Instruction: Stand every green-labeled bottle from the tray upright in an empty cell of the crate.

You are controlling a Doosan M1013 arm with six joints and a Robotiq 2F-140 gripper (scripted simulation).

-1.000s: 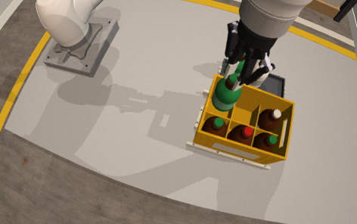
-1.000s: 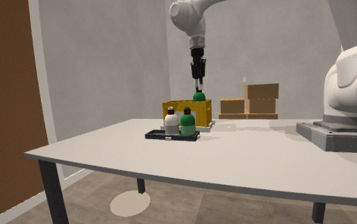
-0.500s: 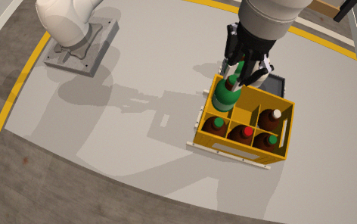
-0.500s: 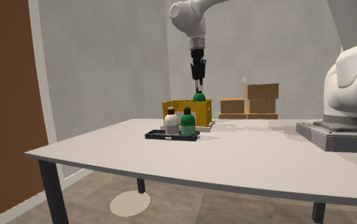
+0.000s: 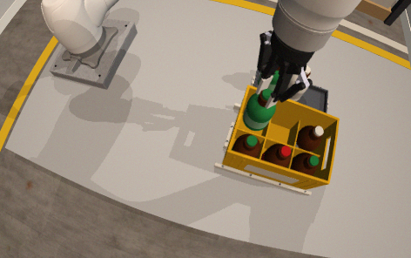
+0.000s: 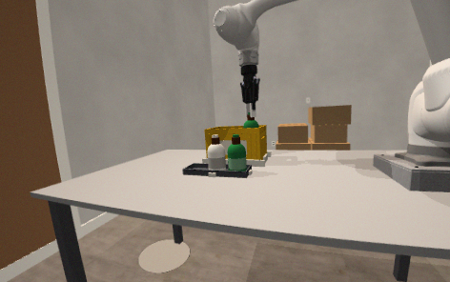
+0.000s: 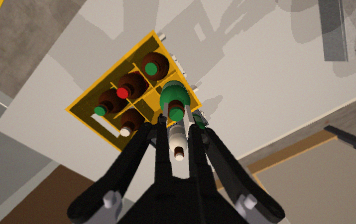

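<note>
My gripper is shut on the neck of a green-labeled bottle and holds it upright in the back-left corner cell of the yellow crate. In the side view the bottle's shoulder shows just above the crate rim under the gripper. I cannot tell whether the bottle rests on the cell floor. Several brown bottles stand in other cells: a green-capped one, a red-capped one, another green-capped one and a white-capped one. The middle back cell is empty. On the dark tray a white-labeled bottle and a green-labeled bottle stand upright.
The tray lies right behind the crate, mostly hidden by my arm from above. The robot base is fixed to the table at the far left. Cardboard boxes stand off the table in the background.
</note>
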